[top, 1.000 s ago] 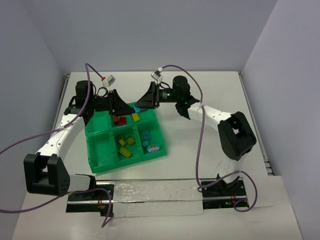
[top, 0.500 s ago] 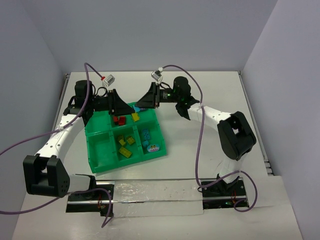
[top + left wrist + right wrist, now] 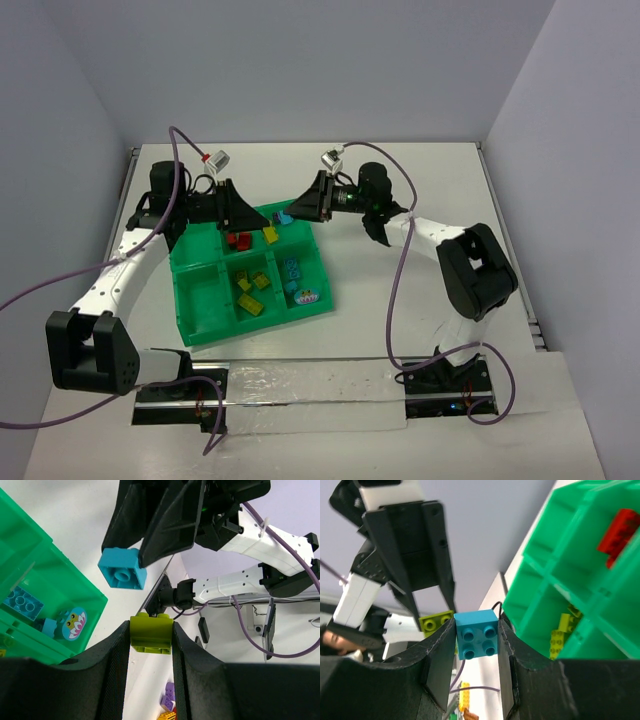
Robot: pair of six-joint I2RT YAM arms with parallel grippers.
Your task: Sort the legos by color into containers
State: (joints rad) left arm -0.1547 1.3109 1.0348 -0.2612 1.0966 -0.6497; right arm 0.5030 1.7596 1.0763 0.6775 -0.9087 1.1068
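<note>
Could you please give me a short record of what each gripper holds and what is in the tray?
left gripper: shut on yellow-green brick
right gripper: shut on light blue brick, by the far right corner of the tray
far middle compartment: red bricks
near middle compartment: yellow-green bricks
near right compartment: light blue bricks

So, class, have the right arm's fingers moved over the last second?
Yes: the right fingers shifted slightly rightward relative to the green tray.
</note>
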